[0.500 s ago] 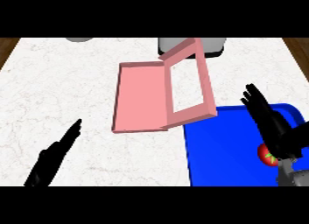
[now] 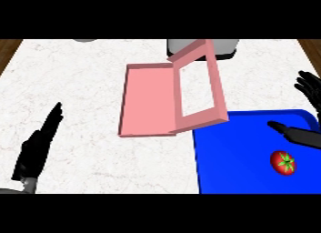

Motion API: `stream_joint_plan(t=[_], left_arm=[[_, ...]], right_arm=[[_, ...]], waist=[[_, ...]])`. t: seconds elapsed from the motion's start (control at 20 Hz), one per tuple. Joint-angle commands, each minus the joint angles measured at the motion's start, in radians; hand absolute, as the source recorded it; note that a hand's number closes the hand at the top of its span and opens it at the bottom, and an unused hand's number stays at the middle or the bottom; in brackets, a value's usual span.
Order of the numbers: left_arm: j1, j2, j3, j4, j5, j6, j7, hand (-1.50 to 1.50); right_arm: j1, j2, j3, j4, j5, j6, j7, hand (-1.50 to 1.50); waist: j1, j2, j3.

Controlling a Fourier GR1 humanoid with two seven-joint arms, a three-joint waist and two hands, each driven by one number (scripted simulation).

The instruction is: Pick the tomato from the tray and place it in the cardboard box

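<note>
While the scene is viewed steeply from above, its parts are listed here.

Surface: a white marbled surface (image 2: pixel 89 113) is seen across most of the view, with brown wood shown at the upper left and upper right corners.

Tray: a blue tray (image 2: pixel 237 154) is laid at the lower right of the surface, and its near edge is cut off by the view's lower edge.

Tomato: a red tomato (image 2: pixel 283 162) with a green stem star is found lying on the tray, near its right side, and is touched by neither hand.

Box: a pink box (image 2: pixel 149 100) is set in the middle of the surface, open, with its lid raised and tilted to the right; a rectangular window is cut in the lid. The box's lower right corner is placed against the tray's far left corner.

Right hand: the right hand (image 2: pixel 315 136) is shown at the right edge, above the tray. Its fingers are spread and relaxed and nothing is grasped; the thumb is pointed left, just above the tomato and apart from it.

Left hand: the left hand (image 2: pixel 37 148) is seen at the lower left, over the surface, with fingers held straight and together, nothing grasped.

Background: a grey object (image 2: pixel 223 48) is partly hidden behind the box lid at the top.
</note>
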Motion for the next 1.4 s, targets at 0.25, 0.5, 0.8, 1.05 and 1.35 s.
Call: stream_joint_plan(t=[0.25,0.5,0.8,1.05,1.35], left_arm=[[0.011,-0.012,0.034,-0.109,-0.040,0.043,0.082,0.00],[-0.023,-0.020,0.045,-0.057,-0.031,0.036,0.068,0.00],[0.000,-0.026,0.023,-0.083,-0.047,0.029,0.070,0.00],[0.009,-0.043,0.010,-0.128,-0.071,0.051,0.102,0.00],[0.029,-0.067,0.045,-0.090,-0.077,0.026,0.059,0.00]], right_arm=[[0.132,-0.001,-0.169,0.186,-0.028,0.130,-0.360,-1.50],[0.131,-0.241,-0.105,0.154,0.182,0.133,-0.228,-1.50],[0.179,-0.427,0.019,0.098,0.318,0.300,-0.090,-1.50],[0.184,-0.501,0.098,0.003,0.362,0.432,0.065,-1.50],[0.189,-0.419,0.146,-0.180,0.405,0.467,0.305,-1.50]], waist=[[0.009,0.001,0.004],[0.007,0.005,0.001],[0.016,0.003,0.000],[0.019,0.002,0.002],[0.009,0.001,0.002]])
